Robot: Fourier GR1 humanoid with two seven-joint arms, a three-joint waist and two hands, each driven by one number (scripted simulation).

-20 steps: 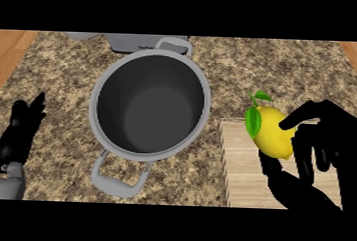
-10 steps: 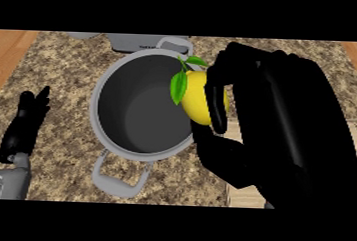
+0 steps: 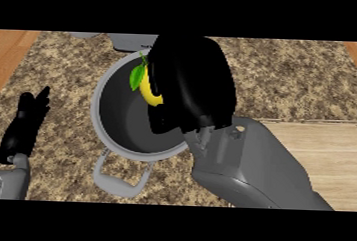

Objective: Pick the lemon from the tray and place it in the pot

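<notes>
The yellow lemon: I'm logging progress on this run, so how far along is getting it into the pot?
Done: the yellow lemon with its green leaf is off the pale wooden tray. In hand: the black right hand curls round it, holding it over the open grey metal pot. Left: release it inside. The black left hand rests open at the left edge.
</notes>
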